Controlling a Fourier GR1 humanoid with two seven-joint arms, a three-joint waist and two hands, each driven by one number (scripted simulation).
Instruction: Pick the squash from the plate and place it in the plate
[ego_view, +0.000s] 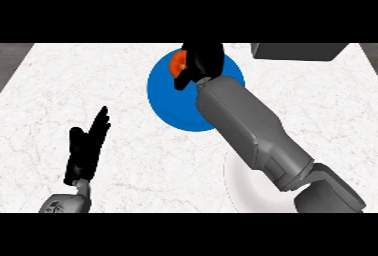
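An orange squash (176, 63) lies near the far edge of a blue plate (168, 95) at the middle back of the counter. My right hand (199, 60) is over it, fingers curled down round it and hiding most of it; only an orange patch shows at the hand's left. A white plate (240, 184) sits at the front right, largely covered by my right forearm. My left hand (87, 145) rests open at the front left, fingers straight and pointing up, away from both plates.
A dark grey box-like object (299, 51) stands at the back right corner, close to the right hand. The white marble counter (88, 80) spreads to the left, and its dark edges show at the far left and right.
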